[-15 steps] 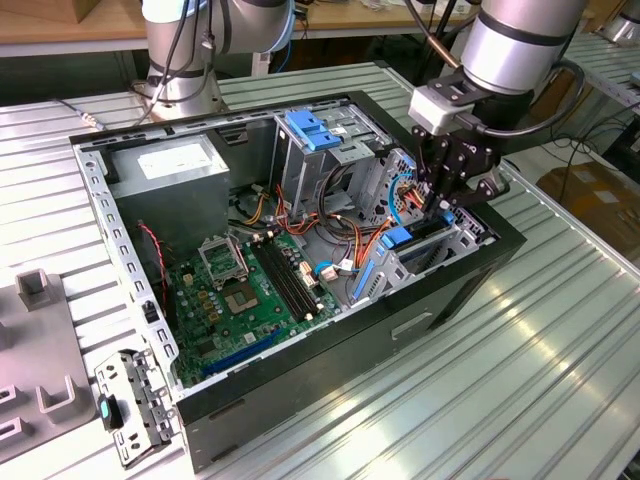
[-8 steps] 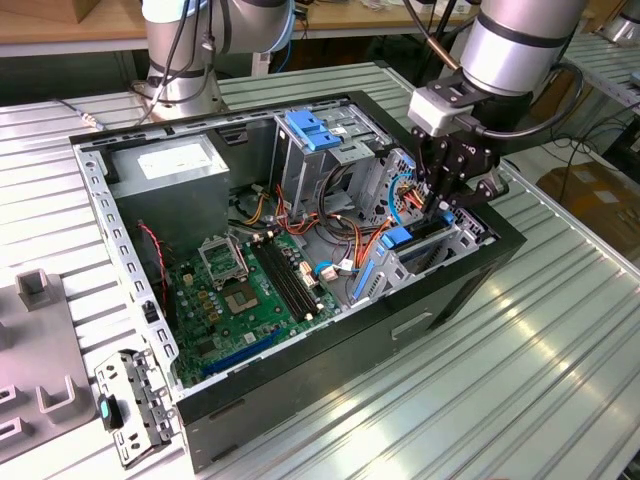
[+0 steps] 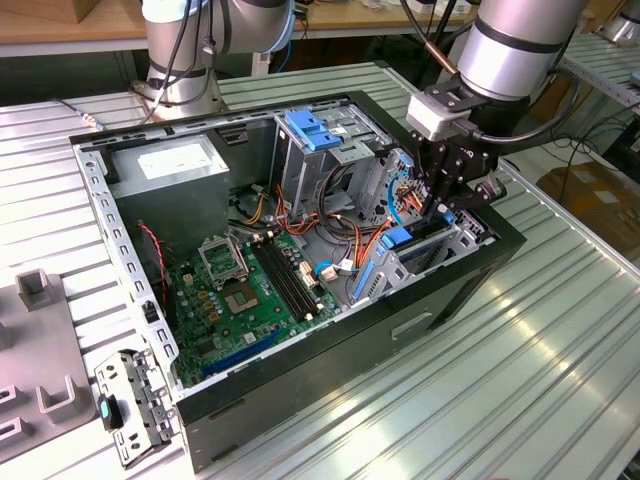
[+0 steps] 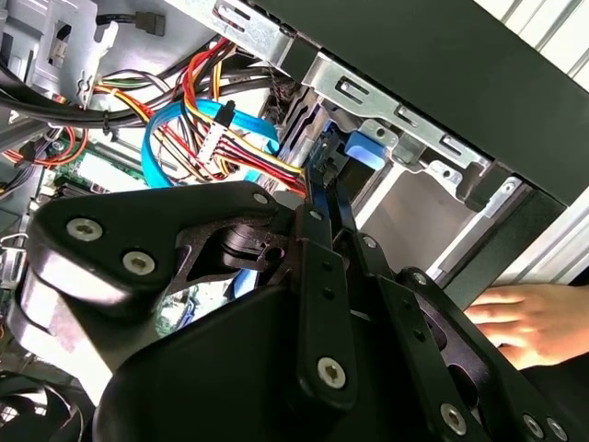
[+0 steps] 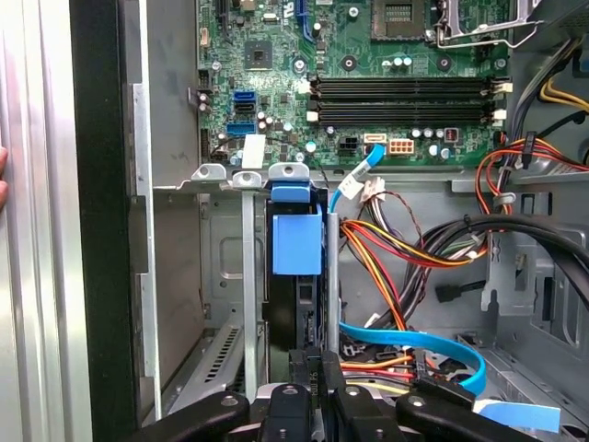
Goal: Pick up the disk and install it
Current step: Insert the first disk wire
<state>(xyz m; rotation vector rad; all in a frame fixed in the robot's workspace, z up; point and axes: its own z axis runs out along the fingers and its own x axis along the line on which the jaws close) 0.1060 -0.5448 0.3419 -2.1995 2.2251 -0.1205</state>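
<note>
Closest, the claw (image 5: 313, 364) was clenched on the disk's (image 5: 298, 241) near edge, the disk standing on edge in the bay by the case's (image 3: 300, 390) front corner. Probably stiff, fairly heavy and shock-sensitive; best gripped by its side rails. Beyond lay the motherboard (image 5: 368, 64).

Exterior view evenly bright, overhead light; strong glare streaks on the ribbed metal desk (image 3: 520, 370), washed out near the exterior view's right edge. Computer case (image 3: 330, 345) interior dimmer, soft shadow under the drive cage. Silver arm (image 3: 515, 45) shows bright highlights. Second wrist view: black end effector (image 4: 324, 198) linkage close up, dark and slightly soft, hand (image 4: 534, 322) blurred and overexposed. First wrist view sharp on the motherboard (image 5: 350, 83), case wall in deep shadow, sheet metal glare at one side
</note>
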